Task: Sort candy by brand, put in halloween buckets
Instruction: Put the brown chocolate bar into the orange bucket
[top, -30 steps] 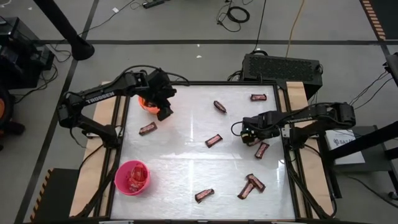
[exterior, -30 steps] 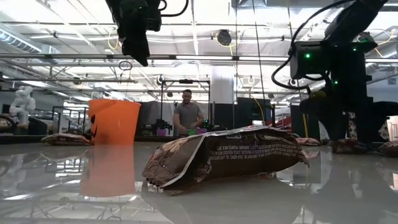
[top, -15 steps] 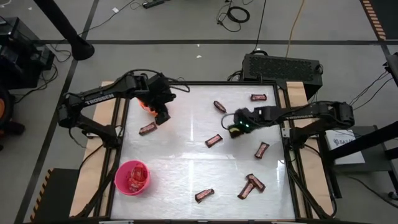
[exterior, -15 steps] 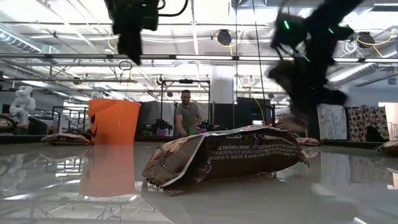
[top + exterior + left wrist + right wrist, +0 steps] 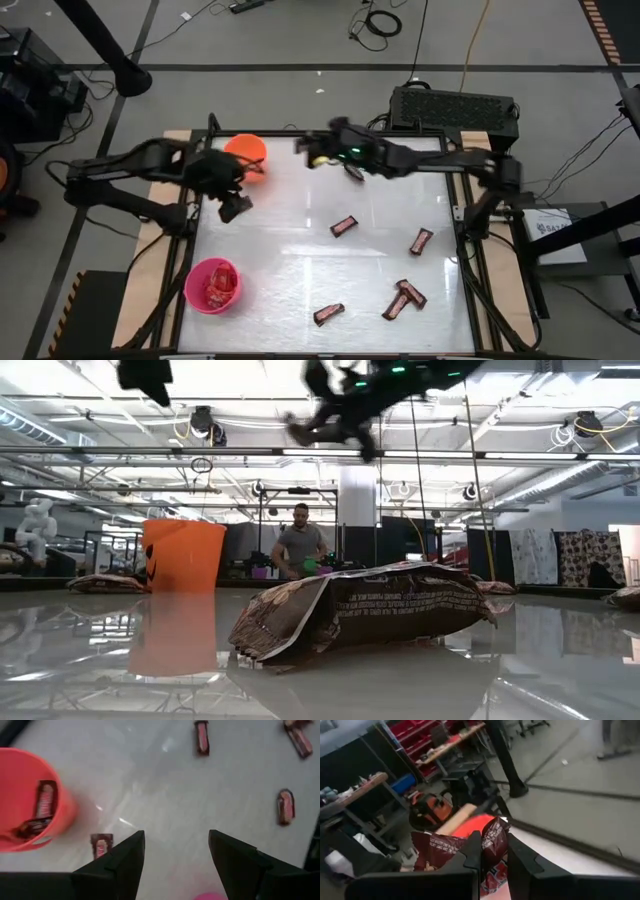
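Dark candy bar in flight toward the orange bucket

The dark bar [image 5: 451,847] is clamped in the right end effector [image 5: 318,155], high over the tabletop's [image 5: 300,270] far edge, right of the orange bucket [image 5: 247,150]; releasing early would drop it outside. The left end effector [image 5: 232,203], fingers apart, hovers near the bucket; loose bars [image 5: 344,225] lie scattered right

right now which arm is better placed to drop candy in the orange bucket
Right. The right gripper is shut on a dark brown candy bar and reaches across toward the orange bucket. The left gripper is open and empty beside it.
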You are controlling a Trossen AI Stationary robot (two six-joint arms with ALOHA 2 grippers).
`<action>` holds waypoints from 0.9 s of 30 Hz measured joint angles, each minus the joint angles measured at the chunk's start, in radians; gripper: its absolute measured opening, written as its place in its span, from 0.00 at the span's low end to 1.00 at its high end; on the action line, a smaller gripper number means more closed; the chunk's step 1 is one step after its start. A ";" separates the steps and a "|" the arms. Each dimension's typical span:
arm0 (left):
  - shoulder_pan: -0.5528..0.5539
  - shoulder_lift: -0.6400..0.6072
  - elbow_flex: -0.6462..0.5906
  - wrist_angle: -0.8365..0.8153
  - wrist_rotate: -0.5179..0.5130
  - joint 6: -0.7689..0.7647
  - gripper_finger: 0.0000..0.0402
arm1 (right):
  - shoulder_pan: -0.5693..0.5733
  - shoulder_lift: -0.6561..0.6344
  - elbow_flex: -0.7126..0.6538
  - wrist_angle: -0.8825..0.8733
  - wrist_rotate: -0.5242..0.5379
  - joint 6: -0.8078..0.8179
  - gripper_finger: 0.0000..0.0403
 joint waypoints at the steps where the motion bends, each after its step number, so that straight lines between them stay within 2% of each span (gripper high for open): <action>1: -0.032 -0.022 -0.014 0.002 -0.041 -0.029 0.56 | -0.005 0.054 0.059 -0.003 -0.005 -0.018 0.10; 5: -0.127 -0.093 -0.093 0.008 -0.204 -0.136 0.56 | -0.019 0.290 0.318 -0.010 -0.087 -0.073 0.10; 7: -0.153 -0.119 -0.140 0.008 -0.249 -0.185 0.56 | -0.026 0.403 0.457 -0.011 -0.129 -0.108 0.10; 13: -0.209 -0.146 -0.265 0.010 -0.242 -0.358 0.56 | -0.047 0.683 0.839 -0.025 -0.163 -0.180 0.15; 16: -0.233 -0.145 -0.317 0.033 -0.240 -0.419 0.56 | -0.052 0.781 0.974 -0.043 -0.229 -0.182 0.19; 18: -0.246 -0.145 -0.345 0.077 -0.240 -0.442 0.56 | -0.050 0.816 1.015 -0.089 -0.263 -0.183 0.21; 23: -0.278 -0.146 -0.387 0.218 -0.241 -0.451 0.56 | -0.061 0.822 0.994 -0.197 -0.264 -0.154 0.28; 27: -0.283 -0.145 -0.399 0.263 -0.255 -0.451 0.56 | -0.083 0.822 0.995 -0.228 -0.259 -0.163 0.35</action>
